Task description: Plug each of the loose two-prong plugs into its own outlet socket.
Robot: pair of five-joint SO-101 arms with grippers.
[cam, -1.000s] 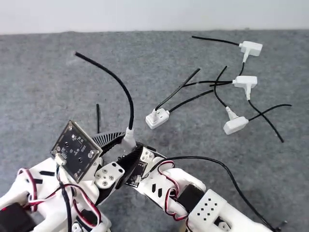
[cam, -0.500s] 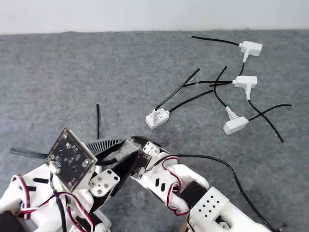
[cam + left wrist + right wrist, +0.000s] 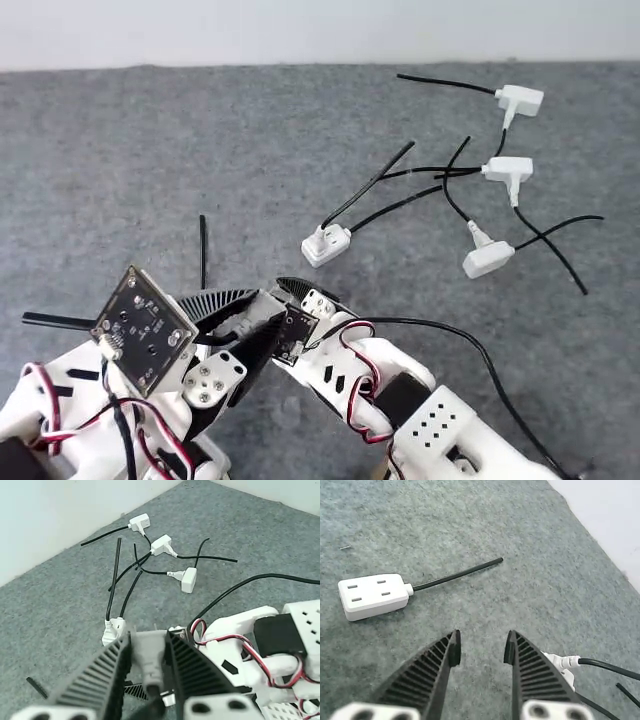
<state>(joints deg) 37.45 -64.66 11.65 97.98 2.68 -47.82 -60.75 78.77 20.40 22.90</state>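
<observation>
A pale two-prong plug (image 3: pixel 149 656) is clamped in the left pincer (image 3: pixel 148 639), toward the tabletop's near edge, black cord at its tail. A white outlet socket (image 3: pixel 326 243) lies flat mid-tabletop, slots up — a plug in it. Toward the far right corner lie three more, each seemingly with a plug in it — farthest socket (image 3: pixel 521 98), middle socket (image 3: pixel 508 168), nearest socket (image 3: pixel 488 260), black cords crossing

Room to pass over left carpet (image 3: pixel 120 150); tangled cords (image 3: pixel 440 173), outlet socket (image 3: pixel 325 243) obstruct right side.
</observation>
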